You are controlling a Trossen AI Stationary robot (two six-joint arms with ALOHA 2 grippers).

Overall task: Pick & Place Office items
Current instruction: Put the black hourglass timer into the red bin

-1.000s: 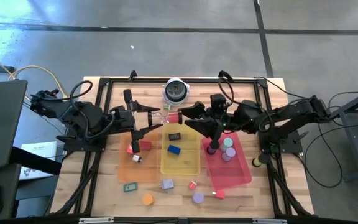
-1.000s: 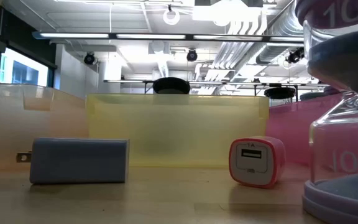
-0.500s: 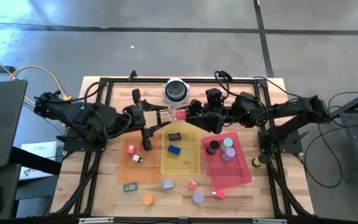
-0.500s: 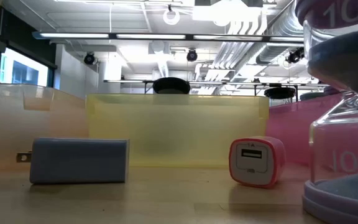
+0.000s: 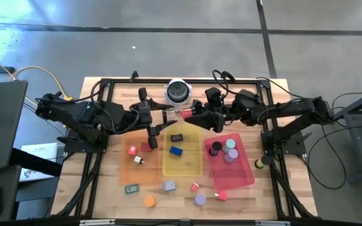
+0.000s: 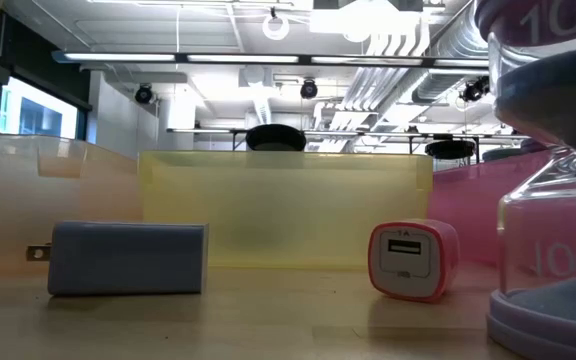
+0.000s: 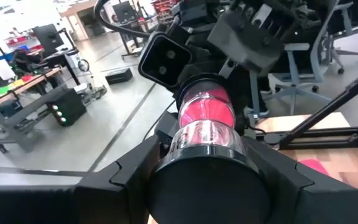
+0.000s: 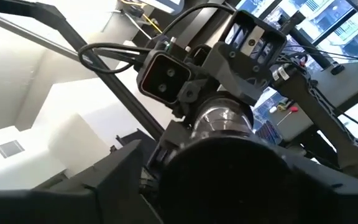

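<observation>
Held item: red sand timer (image 5: 175, 115), upper centre of high view, above yellow tray (image 5: 182, 164).
Left tool (image 5: 162, 116): clamps one end.
Right tool (image 5: 190, 115): closing on the other.

We see three translucent trays on the pale wooden table (image 5: 105, 188): orange tray (image 5: 126, 171), yellow tray (image 5: 190, 164), red tray (image 5: 242, 177). We note a blue block (image 5: 176, 150), a purple disc (image 5: 200, 199), an orange disc (image 5: 149, 201), and a grey charger (image 6: 126, 258).
</observation>
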